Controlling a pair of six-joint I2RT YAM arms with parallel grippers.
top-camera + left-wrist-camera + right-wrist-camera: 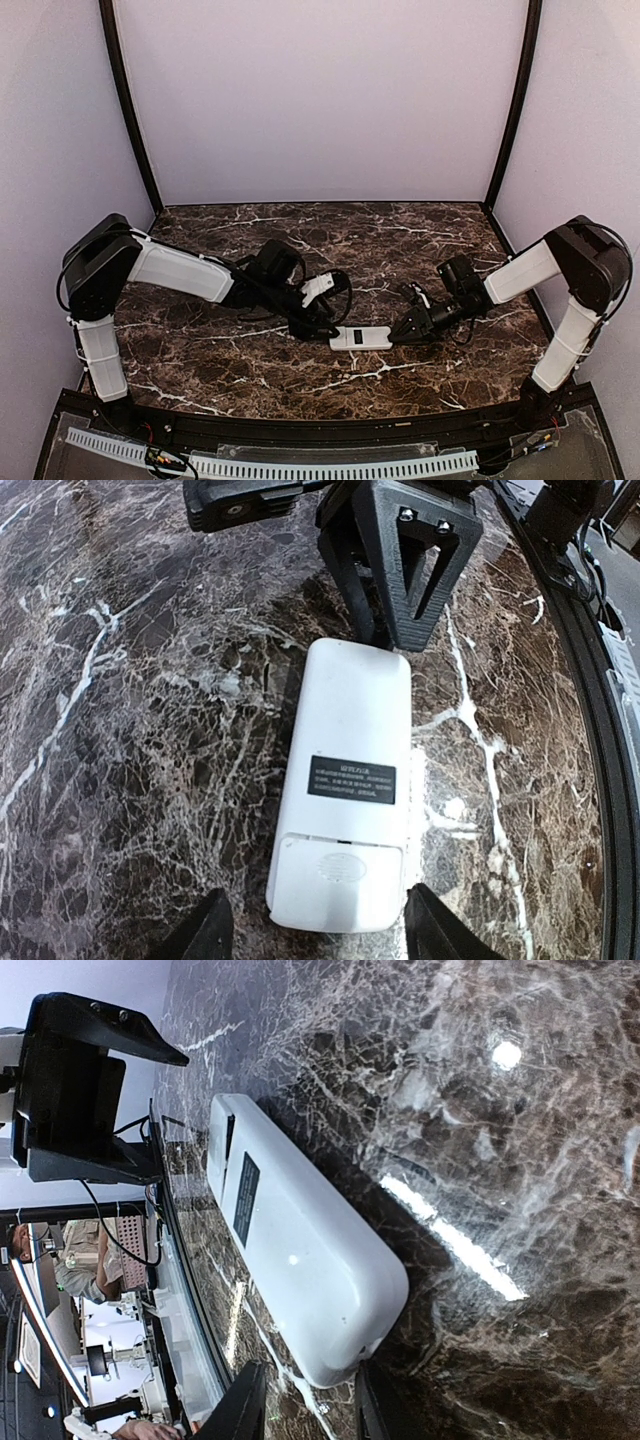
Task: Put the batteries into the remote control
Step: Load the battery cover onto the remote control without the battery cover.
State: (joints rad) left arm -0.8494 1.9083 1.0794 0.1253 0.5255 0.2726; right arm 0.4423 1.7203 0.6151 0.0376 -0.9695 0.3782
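A dark brown marble counter [250, 360] veined in white sits inside pale lilac walls [320, 100]. The remote control [360, 338] lies flat on it near the front middle, plain white back up, between the two arms. The left fingers [205, 935] stand apart, one on each side of the end that carries the battery cover [340, 865], with a clear gap on one side and very little on the other. The right fingers [245, 1405] sit close on either side of the opposite, rounded end; I cannot tell whether they are pressing on it or only flanking it. A black label [352, 779] with small white print crosses the middle of the back, but the writing is too fine to read. The left wrist view shows the label and the closed cover squarely, while the right wrist view catches the label at a steep slant and the top view shows it only as a small dark patch
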